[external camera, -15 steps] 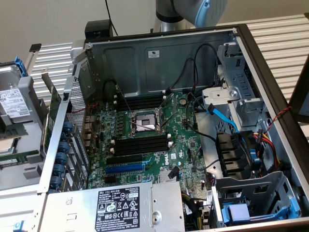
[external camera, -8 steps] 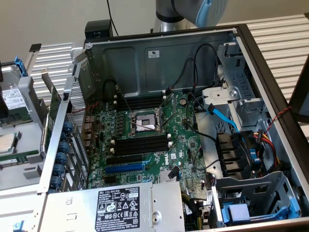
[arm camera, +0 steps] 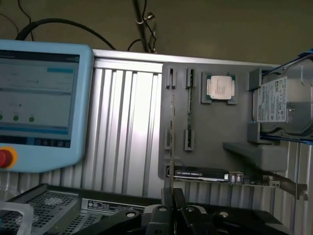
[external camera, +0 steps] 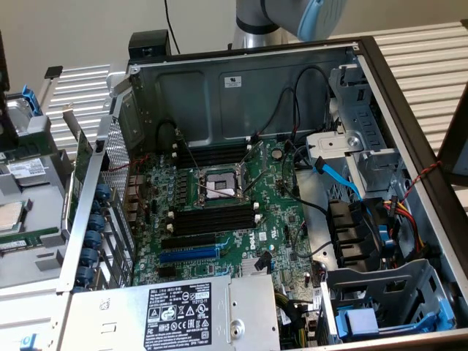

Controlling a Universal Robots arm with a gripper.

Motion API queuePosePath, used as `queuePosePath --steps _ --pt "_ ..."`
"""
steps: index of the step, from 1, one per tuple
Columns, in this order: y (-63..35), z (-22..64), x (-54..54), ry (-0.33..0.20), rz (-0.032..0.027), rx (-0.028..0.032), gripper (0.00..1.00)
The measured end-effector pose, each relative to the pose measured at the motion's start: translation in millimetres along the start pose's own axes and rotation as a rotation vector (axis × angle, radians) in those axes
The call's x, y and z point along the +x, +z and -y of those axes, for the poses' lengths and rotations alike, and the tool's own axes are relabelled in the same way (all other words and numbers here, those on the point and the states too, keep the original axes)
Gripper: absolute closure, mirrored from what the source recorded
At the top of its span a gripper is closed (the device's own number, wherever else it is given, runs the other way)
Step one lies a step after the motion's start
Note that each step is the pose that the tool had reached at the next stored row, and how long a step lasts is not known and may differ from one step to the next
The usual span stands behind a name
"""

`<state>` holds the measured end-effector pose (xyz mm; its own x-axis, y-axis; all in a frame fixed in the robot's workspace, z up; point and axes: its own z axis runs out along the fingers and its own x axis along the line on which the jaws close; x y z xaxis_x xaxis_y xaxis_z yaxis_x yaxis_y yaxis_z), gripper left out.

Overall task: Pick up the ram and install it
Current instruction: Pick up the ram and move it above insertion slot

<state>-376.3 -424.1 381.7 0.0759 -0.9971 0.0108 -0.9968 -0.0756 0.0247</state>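
The ram has been picked up but not yet installed, judging by how things lie. In the exterior view, outside the computer case (external camera: 219, 80) and off its left wall, the ram (external camera: 28, 239) is held by the gripper over a grey tray (external camera: 22, 259) on the ribbed desk (external camera: 80, 77). Inside the case, the long black slots (external camera: 212, 219) below the processor socket (external camera: 219, 184) and the second set (external camera: 219, 155) above it all look empty, as does the blue slot (external camera: 189, 254) nearer the power supply. Part of the robot arm (external camera: 292, 14) shows above the case's rear wall, and the dark gripper shows at the left edge.

In the wrist view the end effector (arm camera: 172, 203) has its fingers closed on the ram, seen edge-on, facing the tray (arm camera: 215, 132) from outside the case. The thin stick (arm camera: 172, 110) standing edge-on in the tray's holders is probably another ram stick. Carrying the ram to its slot and seating it remain.
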Motion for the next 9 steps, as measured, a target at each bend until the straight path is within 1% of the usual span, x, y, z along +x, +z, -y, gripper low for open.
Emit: queuePosePath --steps 5,9 --pt "-14.6 16.5 1.4 0.000 0.0000 0.0000 0.87" --pt "-22.7 30.6 2.6 0.000 0.0000 0.0000 0.87"
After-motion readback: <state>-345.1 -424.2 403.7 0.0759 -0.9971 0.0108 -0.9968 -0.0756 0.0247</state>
